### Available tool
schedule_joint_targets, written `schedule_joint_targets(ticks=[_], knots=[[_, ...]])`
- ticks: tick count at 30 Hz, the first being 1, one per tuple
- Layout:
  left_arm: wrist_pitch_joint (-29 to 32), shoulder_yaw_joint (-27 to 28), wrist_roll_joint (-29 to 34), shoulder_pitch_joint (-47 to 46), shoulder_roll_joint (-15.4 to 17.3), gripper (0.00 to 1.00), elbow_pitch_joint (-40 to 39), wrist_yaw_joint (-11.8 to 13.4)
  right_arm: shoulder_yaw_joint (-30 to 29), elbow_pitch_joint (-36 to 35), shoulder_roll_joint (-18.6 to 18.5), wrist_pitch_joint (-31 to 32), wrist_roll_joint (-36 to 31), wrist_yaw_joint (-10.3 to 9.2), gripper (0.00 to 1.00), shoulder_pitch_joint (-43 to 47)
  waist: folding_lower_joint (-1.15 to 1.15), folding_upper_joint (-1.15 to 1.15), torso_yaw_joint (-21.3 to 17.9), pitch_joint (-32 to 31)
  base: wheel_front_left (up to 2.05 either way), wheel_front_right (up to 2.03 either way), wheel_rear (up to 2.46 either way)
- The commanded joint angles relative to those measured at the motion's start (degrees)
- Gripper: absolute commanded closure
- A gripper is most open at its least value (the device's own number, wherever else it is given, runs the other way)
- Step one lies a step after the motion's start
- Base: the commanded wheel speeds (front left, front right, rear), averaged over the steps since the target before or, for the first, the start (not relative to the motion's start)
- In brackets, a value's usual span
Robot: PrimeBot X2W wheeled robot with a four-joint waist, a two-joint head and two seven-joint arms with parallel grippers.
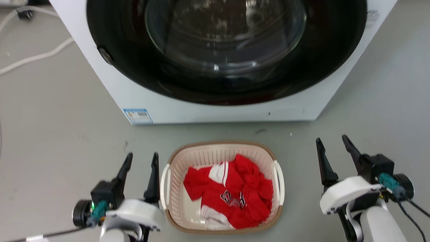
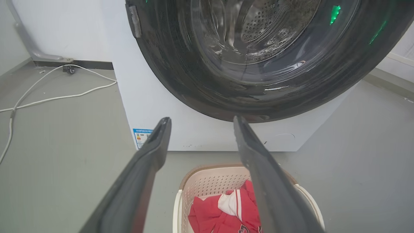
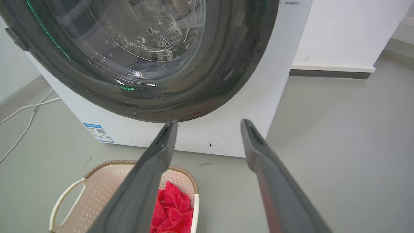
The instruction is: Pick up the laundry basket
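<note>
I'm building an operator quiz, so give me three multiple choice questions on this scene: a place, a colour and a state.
1. Where is the laundry basket? A) on the floor before the washer B) on top of the washer C) inside the drum
2. The clothing in it is mostly: A) blue B) red C) green
3. The left gripper and right gripper are: A) open B) shut on the handles C) shut on cloth
Answers: 1 A, grey floor surrounds it; 2 B, red with white trim; 3 A, both spread wide, holding nothing.
</note>
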Motion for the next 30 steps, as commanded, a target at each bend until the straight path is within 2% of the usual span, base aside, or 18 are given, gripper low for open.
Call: schedule_joint_targets(ticks=[1,8,15,22,30], knots=[[-0.2,0.8,0.5,-2.9,0.0,0.0,1.7,-0.5,0.0,1.2,-0.1,0.5,-0.6,-0.04,0.0,-2.5,0.0,0.0,-0.2,7.0,0.0,0.0,0.0],[-0.2,2.3,1.7,-13.7,2.1,0.0,12.5,-1.9,-0.5,7.3,-0.1,3.7,-0.8,-0.04,0.0,-11.2,0.0,0.0,-0.2,17.0,0.0,0.0,0.0],[-0.1,0.7,-0.2,-24.1,4.5,0.0,28.9,-2.8,2.0,16.7,-0.1,6.2,-0.1,-0.04,0.0,-19.2,0.0,0.0,-0.3,23.5,0.0,0.0,0.0],[0.8,-6.9,-2.4,-32.6,5.9,0.0,39.9,-2.9,5.5,26.7,-0.1,8.6,4.2,-0.04,0.0,-26.6,0.0,0.0,0.0,28.4,0.0,0.0,0.0],[6.4,-16.5,-9.2,-39.7,7.5,0.0,46.1,-2.9,10.6,36.4,-0.1,11.8,9.5,-0.04,0.0,-33.6,0.0,0.0,0.5,32.2,0.0,0.0,0.0]])
